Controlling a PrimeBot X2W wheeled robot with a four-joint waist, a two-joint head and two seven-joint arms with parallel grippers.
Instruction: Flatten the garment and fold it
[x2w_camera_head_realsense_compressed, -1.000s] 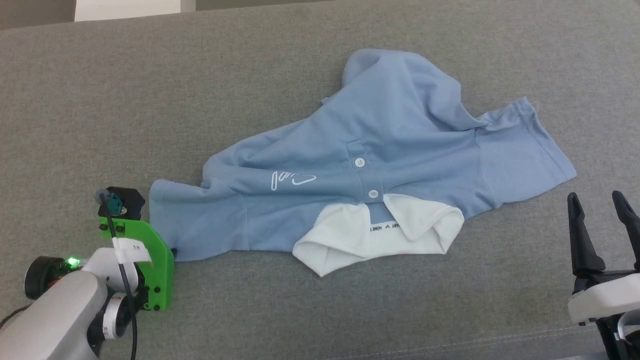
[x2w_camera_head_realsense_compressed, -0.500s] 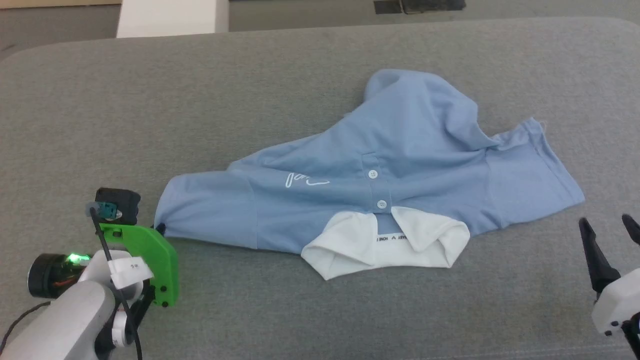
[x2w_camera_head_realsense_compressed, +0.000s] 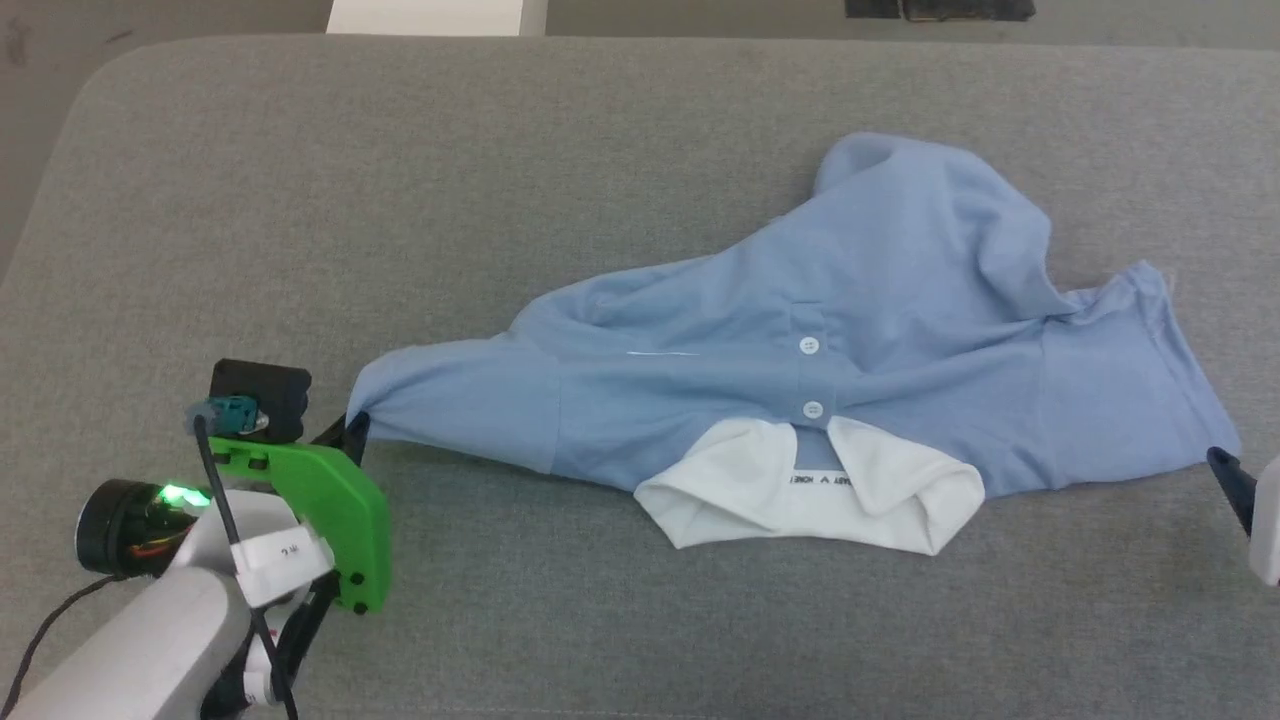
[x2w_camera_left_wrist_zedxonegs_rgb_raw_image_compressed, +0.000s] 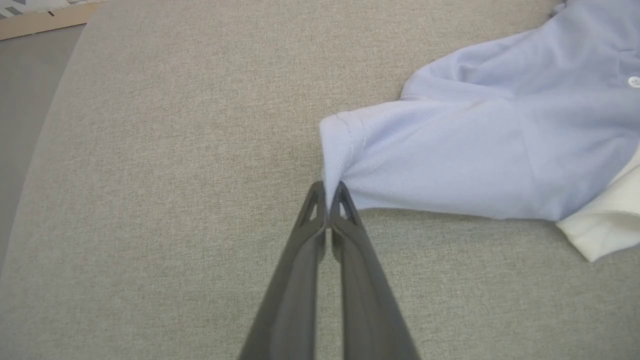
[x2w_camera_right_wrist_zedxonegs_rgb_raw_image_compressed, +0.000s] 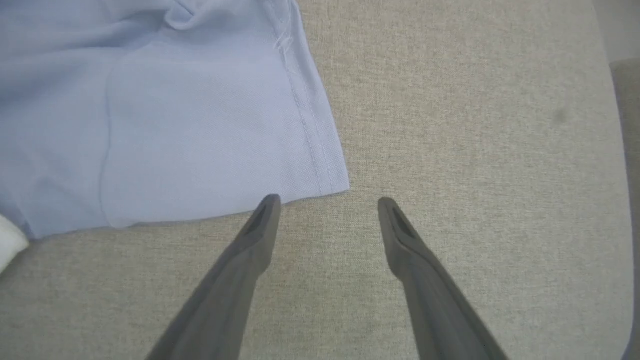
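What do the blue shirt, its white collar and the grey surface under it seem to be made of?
Shirt: matte light blue knit, probably cotton piqué; a fine pebbled texture shows close up, and it drapes softly. Collar: white, smoother knit, matte. Surface: grey heathered woven fabric, apparently padded; its corner is rounded.

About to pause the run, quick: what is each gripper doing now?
Left gripper: shut on the garment at a sleeve edge.
Right gripper: open, holding nothing.

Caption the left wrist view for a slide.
The left gripper is shut on a sleeve corner of the light blue shirt, which lies rumpled on the grey fabric surface.
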